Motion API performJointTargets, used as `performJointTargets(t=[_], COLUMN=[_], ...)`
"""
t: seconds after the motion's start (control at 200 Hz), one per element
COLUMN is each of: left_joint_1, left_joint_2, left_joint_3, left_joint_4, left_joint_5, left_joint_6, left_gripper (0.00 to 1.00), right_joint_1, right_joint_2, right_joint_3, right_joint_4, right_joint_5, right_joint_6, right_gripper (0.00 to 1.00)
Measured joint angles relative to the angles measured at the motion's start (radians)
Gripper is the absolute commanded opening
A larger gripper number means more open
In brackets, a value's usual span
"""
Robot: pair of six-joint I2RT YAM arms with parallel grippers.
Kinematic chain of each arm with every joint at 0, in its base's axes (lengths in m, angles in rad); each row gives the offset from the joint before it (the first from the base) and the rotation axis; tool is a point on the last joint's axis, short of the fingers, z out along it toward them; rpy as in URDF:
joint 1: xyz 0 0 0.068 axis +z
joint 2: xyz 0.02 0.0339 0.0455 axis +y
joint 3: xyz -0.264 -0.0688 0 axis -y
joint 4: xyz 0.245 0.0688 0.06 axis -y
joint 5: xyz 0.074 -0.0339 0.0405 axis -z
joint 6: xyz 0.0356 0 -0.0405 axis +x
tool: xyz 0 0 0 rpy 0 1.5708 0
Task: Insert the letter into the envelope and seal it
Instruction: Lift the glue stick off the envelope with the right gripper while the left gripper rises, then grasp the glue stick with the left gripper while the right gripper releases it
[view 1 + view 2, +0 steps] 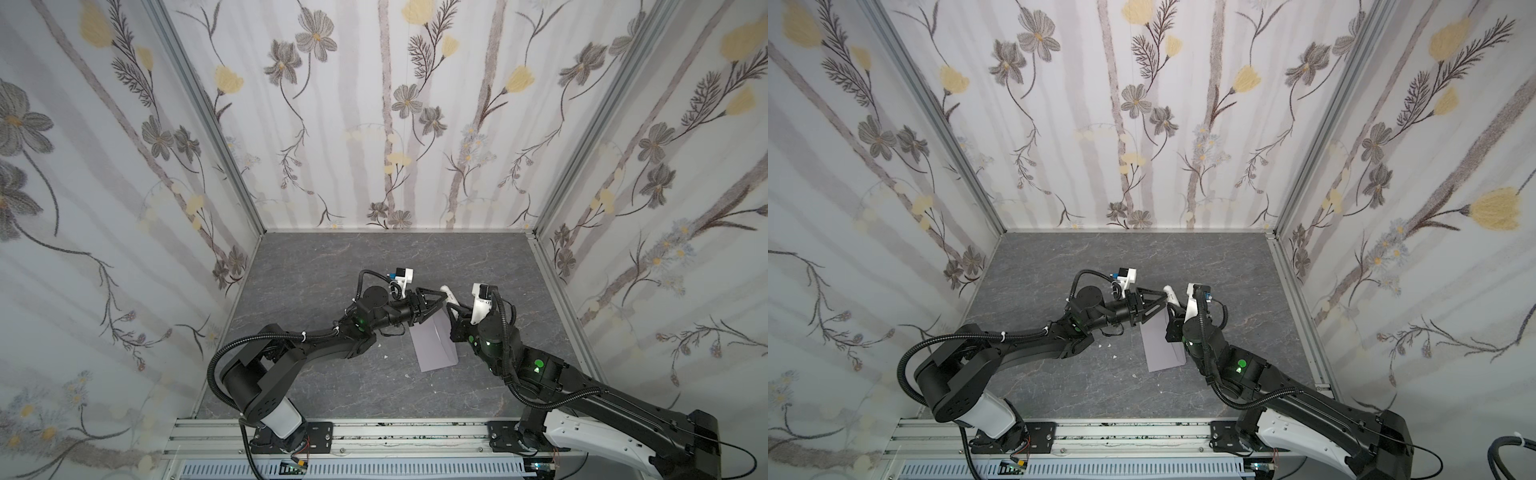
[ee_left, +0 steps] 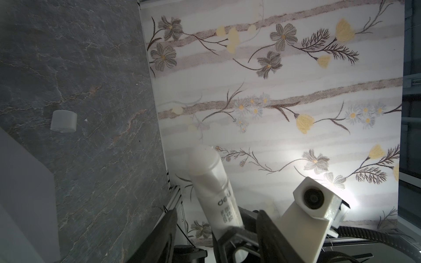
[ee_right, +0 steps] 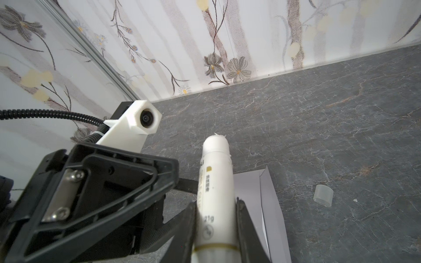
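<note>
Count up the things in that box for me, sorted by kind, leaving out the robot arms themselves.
envelope: 1
glue stick, gripped in the right claw: 1
clear cap, lying loose: 1
Total: 3
The tiny white scraps are too small to count.

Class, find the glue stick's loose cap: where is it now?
In the right wrist view, the cap sits on the bare tabletop, beside the envelope, not touching it.

Both top views high above, looking down over the table (image 1: 316, 266), wrist views close, sharing the glue stick (image 2: 211, 182).
</note>
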Motion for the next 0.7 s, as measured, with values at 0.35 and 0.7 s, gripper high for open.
performJointTargets(t=[0.35,0.7], left_joint_1=[0.001,0.001], left_joint_2=[0.071,0.119], left_joint_3=[0.063,0.102], left_joint_4=[0.046,0.061], left_joint_5=[0.008,0.009], left_joint_6=[-0.032,-0.056], left_gripper=[0.4,0.35], right_joint_1=[0.007,0.011], right_joint_2=[0.012,0.029], right_joint_3=[0.0,0.005], right_joint_4=[0.013,0.023], right_joint_5=[0.028,0.047], right_joint_6=[0.0,0.0], right_gripper=[0.0,0.0])
